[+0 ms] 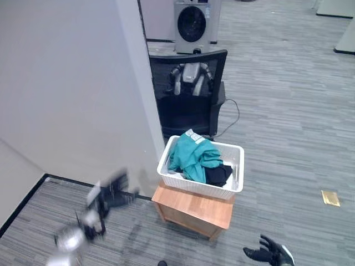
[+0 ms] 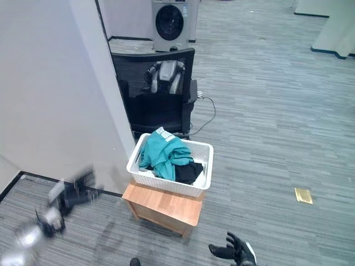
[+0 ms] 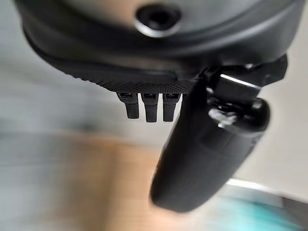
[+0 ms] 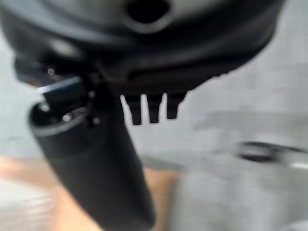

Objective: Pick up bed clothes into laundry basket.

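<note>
A white laundry basket [image 1: 230, 148] stands on a low wooden stand [image 1: 191, 208] in the middle of the floor. In it lie a teal garment [image 1: 191, 158] and a dark cloth [image 1: 218, 174]. My left hand [image 1: 113, 195] hangs blurred to the left of the stand, near the wall's foot, with nothing in it. Its thumb [image 3: 207, 154] and fingers stick out straight in the left wrist view. My right hand [image 1: 269, 254] is low at the front right of the stand, fingers spread and empty; its thumb [image 4: 96, 168] also shows.
A black office chair [image 1: 188, 94] stands behind the basket with a black and white robot-like device on its seat. A washing machine [image 1: 194, 25] is further back. A pale wall [image 1: 72, 83] runs along the left. A small brass floor plate [image 1: 330, 198] lies at the right.
</note>
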